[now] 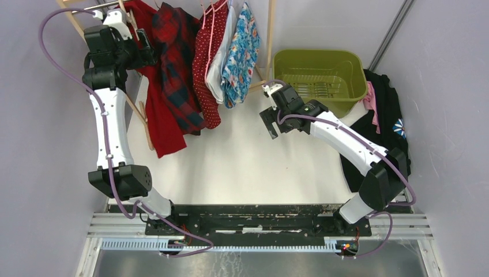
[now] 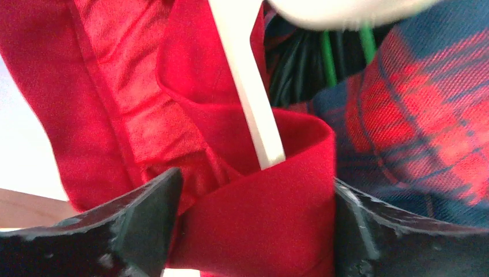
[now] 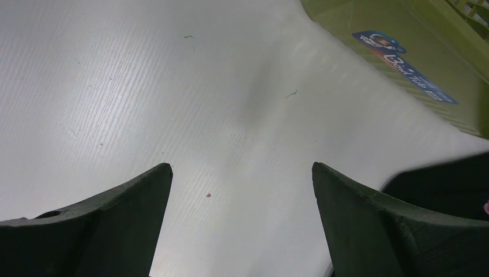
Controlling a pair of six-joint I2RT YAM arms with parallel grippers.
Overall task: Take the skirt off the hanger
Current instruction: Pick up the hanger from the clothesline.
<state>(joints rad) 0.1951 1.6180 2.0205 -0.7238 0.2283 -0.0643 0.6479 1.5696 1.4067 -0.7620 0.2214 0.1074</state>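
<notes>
A red skirt (image 1: 161,115) hangs at the left end of the wooden rack, on a white hanger (image 2: 248,98). My left gripper (image 1: 151,49) is raised to the skirt's top. In the left wrist view its jaws (image 2: 258,184) stand wide apart with the red waistband (image 2: 271,213) folded between them, filling the gap; the fingers are not pressed in. The hanger's arm runs down behind the band. My right gripper (image 1: 268,124) hovers open and empty over the white table, as the right wrist view (image 3: 242,173) shows.
A red-and-navy plaid garment (image 1: 176,69), a red dotted one (image 1: 207,63) and a floral one (image 1: 242,52) hang beside the skirt. A green basket (image 1: 323,75) stands at the back right. A dark clothes pile (image 1: 386,115) lies at the right.
</notes>
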